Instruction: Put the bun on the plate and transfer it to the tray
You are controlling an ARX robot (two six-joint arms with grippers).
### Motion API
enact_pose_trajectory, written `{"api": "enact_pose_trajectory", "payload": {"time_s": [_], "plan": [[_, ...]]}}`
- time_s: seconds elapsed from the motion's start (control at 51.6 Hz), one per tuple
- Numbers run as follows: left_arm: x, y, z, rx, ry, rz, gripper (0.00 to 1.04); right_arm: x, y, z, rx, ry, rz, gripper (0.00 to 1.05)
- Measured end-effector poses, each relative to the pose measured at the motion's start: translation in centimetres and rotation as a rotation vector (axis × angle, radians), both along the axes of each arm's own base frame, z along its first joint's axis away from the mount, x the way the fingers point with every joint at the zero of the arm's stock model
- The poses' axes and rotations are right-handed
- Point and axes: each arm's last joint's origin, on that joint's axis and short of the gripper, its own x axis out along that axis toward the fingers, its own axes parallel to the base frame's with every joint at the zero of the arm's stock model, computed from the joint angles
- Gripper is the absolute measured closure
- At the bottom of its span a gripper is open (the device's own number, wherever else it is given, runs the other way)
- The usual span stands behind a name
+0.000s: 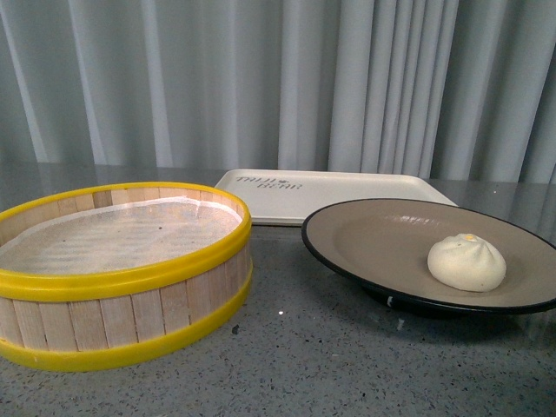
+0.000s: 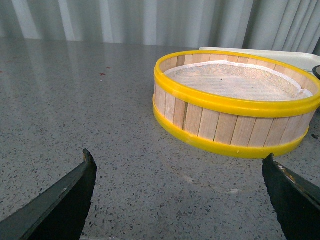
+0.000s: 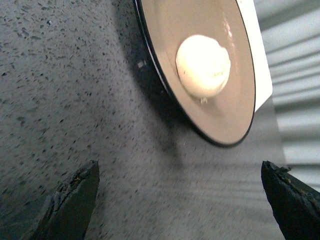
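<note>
Already the bun sits on the plate, near the tray

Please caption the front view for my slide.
Cream-white pleated bun on black-rimmed beige plate, beside yellow-rimmed wooden steamer basket; cream-white rectangular tray behind.

Both grippers spread wide, nothing between the fingers

The left gripper has its two dark, tapered fingers far apart, facing each other like 9 and 3 o'clock across the gap. The right gripper is parted just as widely, and only the finger ends show.
</note>
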Motion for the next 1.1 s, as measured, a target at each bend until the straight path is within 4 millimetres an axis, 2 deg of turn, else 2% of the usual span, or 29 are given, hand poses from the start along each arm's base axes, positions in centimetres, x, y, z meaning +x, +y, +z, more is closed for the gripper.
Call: {"api": "enact_pose_trajectory", "payload": {"time_s": [0.174,0.407,0.698,0.775,0.872,1.105], "plan": [[0.0,0.0,0.0,0.000,0.000,0.000,0.07,3.8,1.5,0.0,-0.121,-0.036,0.131,0.08],[0.0,0.0,0.0,0.000,0.000,0.000,0.07,5.9,2.7,-0.2,-0.170,-0.030,0.210,0.08],[0.0,0.0,0.0,0.000,0.000,0.000,0.07,7.1,3.1,-0.4,-0.182,-0.029,0.237,0.09],[0.0,0.0,0.0,0.000,0.000,0.000,0.07,7.2,3.2,-0.7,-0.182,-0.020,0.242,0.17],[0.0,0.0,0.0,0.000,0.000,0.000,0.07,7.5,3.4,-1.2,-0.183,-0.005,0.262,0.36],[0.0,0.0,0.0,0.000,0.000,0.000,0.07,7.8,3.6,-1.8,-0.202,-0.007,0.288,0.69]]}}
